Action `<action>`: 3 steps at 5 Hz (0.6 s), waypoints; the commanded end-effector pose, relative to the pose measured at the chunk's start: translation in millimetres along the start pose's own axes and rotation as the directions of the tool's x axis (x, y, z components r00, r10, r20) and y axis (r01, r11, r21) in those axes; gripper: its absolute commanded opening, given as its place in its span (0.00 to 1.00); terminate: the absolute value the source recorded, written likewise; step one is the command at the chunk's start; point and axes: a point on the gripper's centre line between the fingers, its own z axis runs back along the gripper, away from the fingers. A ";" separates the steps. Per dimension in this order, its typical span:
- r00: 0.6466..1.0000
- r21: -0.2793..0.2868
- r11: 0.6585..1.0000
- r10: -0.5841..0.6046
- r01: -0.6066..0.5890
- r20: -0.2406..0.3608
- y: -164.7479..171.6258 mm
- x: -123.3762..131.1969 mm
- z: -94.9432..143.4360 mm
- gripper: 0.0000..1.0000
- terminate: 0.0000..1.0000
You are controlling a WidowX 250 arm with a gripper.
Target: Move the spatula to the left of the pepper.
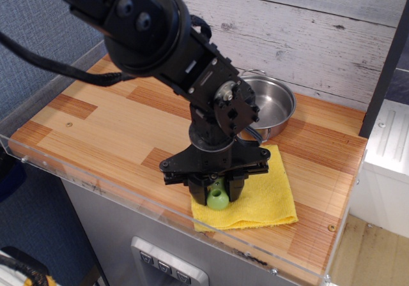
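Green-handled spatula [218, 198] between gripper [216, 190] fingers

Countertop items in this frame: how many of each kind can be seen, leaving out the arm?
Green-handled toy spatula, between the pincer's fingers: 1
Yellow cloth: 1
Round steel pot: 1
Red pepper: 0, hidden by the arm
Total: 3

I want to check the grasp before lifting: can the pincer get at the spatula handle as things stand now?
Probably yes. The pincer is down over the yellow cloth, its fingers on either side of the spatula handle, and nothing lies between them. The blade is hidden under the arm.
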 end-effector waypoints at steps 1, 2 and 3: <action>0.999 -0.024 1.000 0.004 -0.003 0.034 2.9 8.2 12.3 0.00 0.00; 0.999 -0.075 0.997 0.002 0.001 0.053 -10.1 19.5 34.1 0.00 0.00; 0.993 -0.133 0.991 0.019 -0.003 0.118 -18.7 34.5 70.4 0.00 0.00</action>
